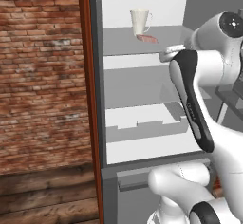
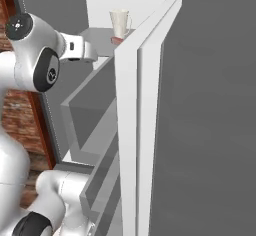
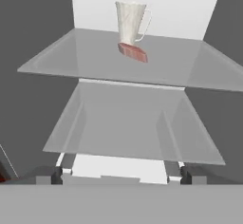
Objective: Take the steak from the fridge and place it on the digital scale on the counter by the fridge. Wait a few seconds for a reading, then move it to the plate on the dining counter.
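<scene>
Pale grey fridge shelves (image 3: 133,123) lie nearest; beyond, a flat pinkish-red steak (image 3: 133,52) sits before a tall white jug (image 3: 129,22). Pincer spread; approach low, avoiding the jug.

The fridge (image 1: 142,99) stands open, its front clear across the middle of the left base view. On the upper shelf (image 3: 85,57), the white jug (image 3: 130,21) stands at the back, upper centre of the hand view, and the steak (image 3: 134,52) lies touching its base on the near side; the shelf is bare to either side of them, wide at left and right. The jug blocks any reach from behind (the steak's near edge faces open shelf). The lower shelf (image 3: 133,123) carries nothing. The open door (image 2: 137,130) rises as a tall white slab through the centre of the right base view, walling that side.
</scene>
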